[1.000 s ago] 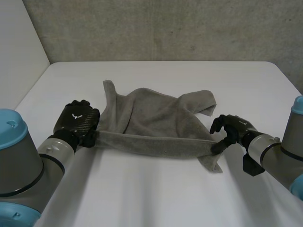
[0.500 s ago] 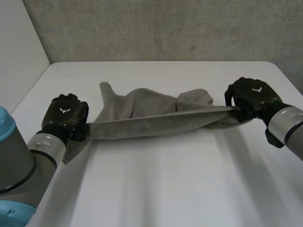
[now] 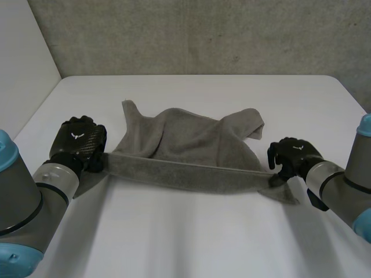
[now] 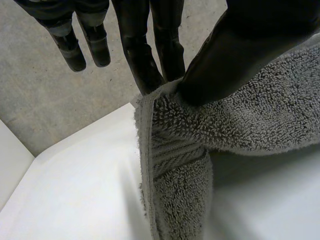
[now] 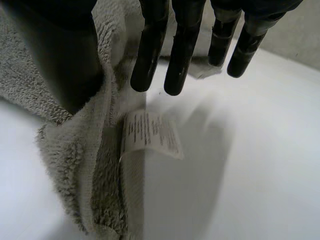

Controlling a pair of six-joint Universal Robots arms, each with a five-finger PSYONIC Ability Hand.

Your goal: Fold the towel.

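Now pinches the grey towel (image 3: 185, 139) near its near-left corner between thumb and fingers of the left hand (image 3: 78, 142). Pinches it near the near-right corner between thumb and first finger of the right hand (image 3: 290, 157), with the other fingers straight. Holds the near edge taut between both hands, the rest lying rumpled behind it on the white table (image 3: 203, 231). Shows a white care label (image 5: 150, 134) on the towel, just by the right fingertips.
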